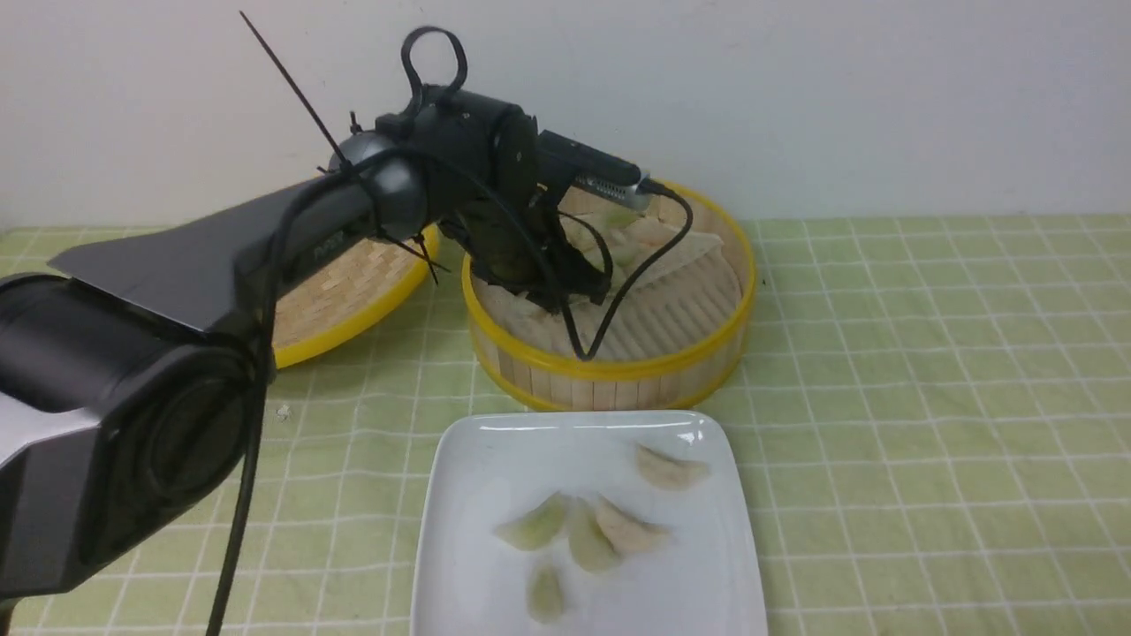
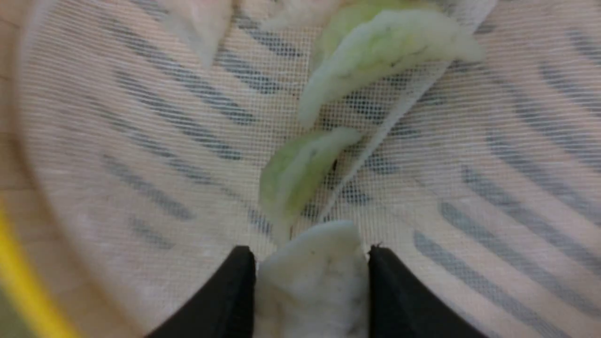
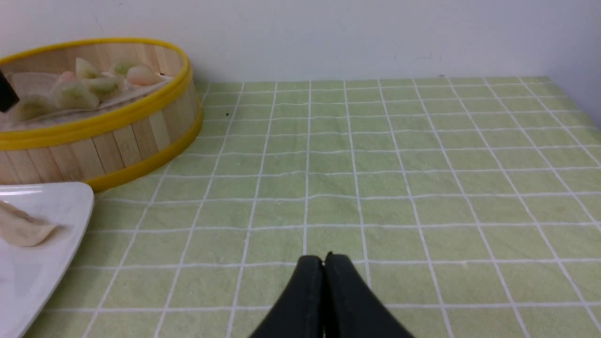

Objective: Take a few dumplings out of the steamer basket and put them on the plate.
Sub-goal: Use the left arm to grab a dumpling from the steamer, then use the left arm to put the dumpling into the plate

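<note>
Pale green checked tablecloth (image 1: 928, 397) covering the table, with a plain white wall (image 1: 795, 88) along its far edge. Far left: shallow woven lid (image 1: 345, 300) with a yellow rim, lying on the cloth and partly hidden by the left arm (image 1: 177, 291). Faint lettering on the arm casing is too small to read.

Centre: steamer basket (image 1: 618, 375), just right of the lid, with the left gripper (image 2: 312, 251) reaching into it. The two black fingers (image 2: 235, 291) stand partly apart and press on either side of a white dumpling (image 2: 312, 291), clamping it over the mesh liner (image 2: 141, 141). Two green dumplings (image 2: 296, 173) lie just beyond it on the liner, with more toward the far wall.

Near centre: white square plate (image 1: 468, 477), just in front of the basket, carrying five dumplings (image 1: 632, 530). Three touch in a cluster, one lies apart to the far right, and one lies nearer.

Right gripper (image 3: 324, 260): fingers pressed together, holding nothing, above the cloth.
</note>
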Tool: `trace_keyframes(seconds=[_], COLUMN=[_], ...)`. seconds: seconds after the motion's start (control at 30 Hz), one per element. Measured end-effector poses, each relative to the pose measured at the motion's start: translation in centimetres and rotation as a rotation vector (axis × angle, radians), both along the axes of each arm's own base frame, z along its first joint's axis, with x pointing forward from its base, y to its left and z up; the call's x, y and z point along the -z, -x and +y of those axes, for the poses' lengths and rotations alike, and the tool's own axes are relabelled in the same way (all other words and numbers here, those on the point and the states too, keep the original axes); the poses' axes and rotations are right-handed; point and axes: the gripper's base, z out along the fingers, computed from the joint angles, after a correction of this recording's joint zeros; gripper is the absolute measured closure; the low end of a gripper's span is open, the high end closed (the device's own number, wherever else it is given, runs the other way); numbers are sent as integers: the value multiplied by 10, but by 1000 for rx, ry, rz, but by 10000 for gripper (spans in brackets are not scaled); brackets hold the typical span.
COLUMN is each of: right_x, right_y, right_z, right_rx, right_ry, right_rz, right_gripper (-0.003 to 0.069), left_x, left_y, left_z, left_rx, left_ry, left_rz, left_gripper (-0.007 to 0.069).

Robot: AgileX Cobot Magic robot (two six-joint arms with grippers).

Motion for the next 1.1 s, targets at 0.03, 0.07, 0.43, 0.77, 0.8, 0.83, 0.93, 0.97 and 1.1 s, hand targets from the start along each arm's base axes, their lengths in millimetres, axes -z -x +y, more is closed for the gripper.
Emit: trace_keyframes(seconds=[0.03,0.07,0.43,0.77,0.8,0.83,0.93,0.97,1.1], right_x=[0,0,0,0,0,0,0,0,0], right_y=[0,0,0,0,0,0,0,0,0], right_z=[0,0,0,0,0,0,0,0,0], right_rx=[0,0,0,0,0,0,0,0,0], right_ry=[0,0,0,0,0,0,0,0,0], right_rz=[0,0,0,0,0,0,0,0,1], right_gripper=[673,673,673,673,673,673,673,673,673], left_x=[-11,-23,-62,19,22,25,29,29,24], left_y=[3,8,89,104,100,97,91,89,87], left_z=[1,3,10,-11,-13,-14,-15,-15,-15], left_rx=[1,3,131,203,203,202,202,205,210], left_ry=[0,-6,42,-29,-22,-20,-26,-29,-31], left_rz=[-1,10,292,467,436,413,353,338,322], left_gripper=[356,356,356,356,356,354,276,235,106])
